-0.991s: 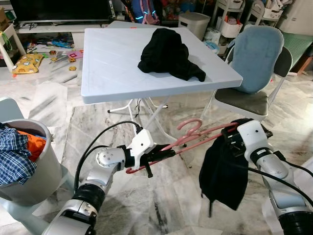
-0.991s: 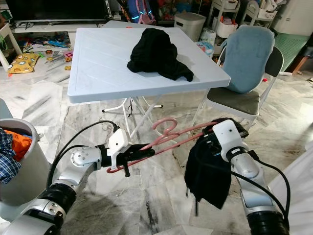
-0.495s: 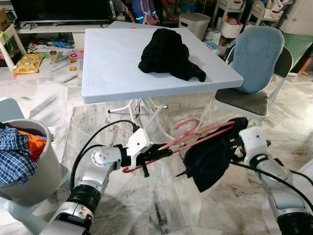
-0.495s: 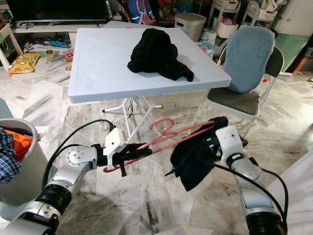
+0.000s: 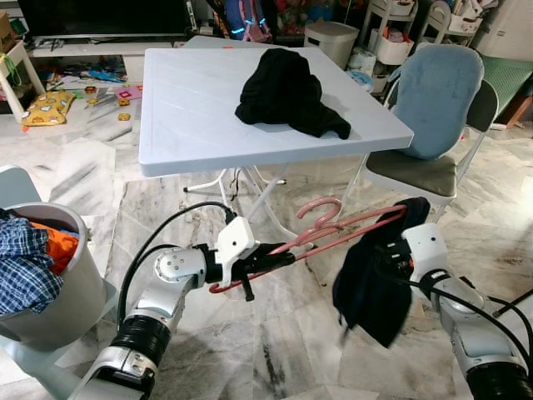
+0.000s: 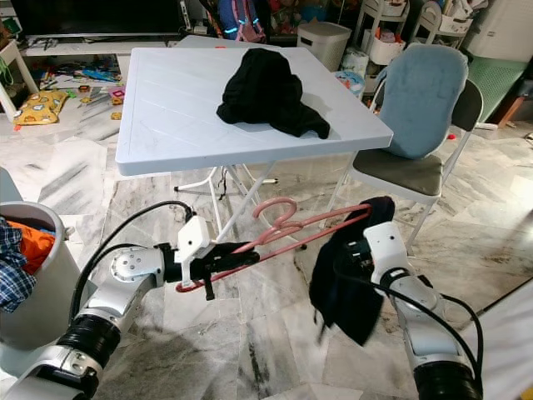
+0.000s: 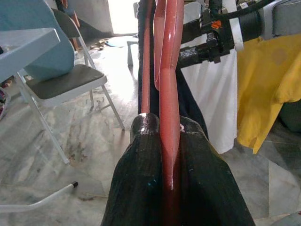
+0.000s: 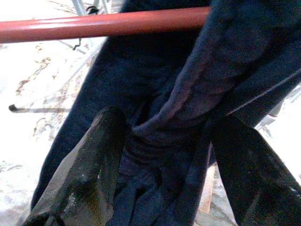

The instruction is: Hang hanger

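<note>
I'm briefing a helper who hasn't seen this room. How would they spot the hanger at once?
Start at the big pale blue table. Below its near edge, over the marble floor, the left gripper clamps one end of a pink hanger. It is the only pink bar there, with a curled hook on top and a dark garment draped over its far end.

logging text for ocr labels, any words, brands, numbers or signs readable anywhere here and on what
None can be read.
The black garment on the white table bears no print.
The pink hanger and the dark garment draped on it carry no label.
The yellow cloth in the left wrist view is plain.
Items on the far floor are too small and blurred to read.
</note>
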`<state>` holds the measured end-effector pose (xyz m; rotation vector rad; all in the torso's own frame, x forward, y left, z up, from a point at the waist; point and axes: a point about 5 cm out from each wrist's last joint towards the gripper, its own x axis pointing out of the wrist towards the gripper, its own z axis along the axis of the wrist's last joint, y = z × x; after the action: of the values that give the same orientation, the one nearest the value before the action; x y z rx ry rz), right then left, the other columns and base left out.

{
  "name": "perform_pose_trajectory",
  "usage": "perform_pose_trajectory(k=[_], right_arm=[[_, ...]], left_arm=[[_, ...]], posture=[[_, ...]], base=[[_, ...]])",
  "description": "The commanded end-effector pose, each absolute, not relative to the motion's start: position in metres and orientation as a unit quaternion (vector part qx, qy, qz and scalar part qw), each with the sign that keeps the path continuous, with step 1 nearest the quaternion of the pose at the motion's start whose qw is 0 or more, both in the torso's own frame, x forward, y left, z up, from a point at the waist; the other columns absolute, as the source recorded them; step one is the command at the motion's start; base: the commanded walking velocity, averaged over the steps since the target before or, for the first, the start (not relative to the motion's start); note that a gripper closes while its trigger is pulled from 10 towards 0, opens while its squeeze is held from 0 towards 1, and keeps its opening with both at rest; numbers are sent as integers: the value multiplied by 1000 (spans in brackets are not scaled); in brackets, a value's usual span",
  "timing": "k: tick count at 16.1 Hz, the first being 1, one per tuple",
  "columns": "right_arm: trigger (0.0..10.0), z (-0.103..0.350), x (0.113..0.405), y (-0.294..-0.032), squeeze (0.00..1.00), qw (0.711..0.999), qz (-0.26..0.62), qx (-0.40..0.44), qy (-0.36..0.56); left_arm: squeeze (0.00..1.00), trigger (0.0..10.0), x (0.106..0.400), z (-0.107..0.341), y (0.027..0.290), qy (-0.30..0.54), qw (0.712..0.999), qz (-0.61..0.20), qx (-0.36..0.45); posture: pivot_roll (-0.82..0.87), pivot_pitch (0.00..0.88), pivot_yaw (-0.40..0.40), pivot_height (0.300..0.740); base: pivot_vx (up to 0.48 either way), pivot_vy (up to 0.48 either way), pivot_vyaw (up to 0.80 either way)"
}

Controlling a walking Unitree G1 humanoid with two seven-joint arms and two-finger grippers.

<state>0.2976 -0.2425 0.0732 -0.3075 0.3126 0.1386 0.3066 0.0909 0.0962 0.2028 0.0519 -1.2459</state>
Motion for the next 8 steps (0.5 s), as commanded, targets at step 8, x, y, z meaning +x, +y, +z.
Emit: perform_pose_trajectory(k=[8], right_arm=[[0,90,307,-270,0,984,-36,-132,110]], left_arm=[[0,0,307,110,87,-9,806,-586,89]], posture=[[85,0,-104,740]], base=[[0,0,0]])
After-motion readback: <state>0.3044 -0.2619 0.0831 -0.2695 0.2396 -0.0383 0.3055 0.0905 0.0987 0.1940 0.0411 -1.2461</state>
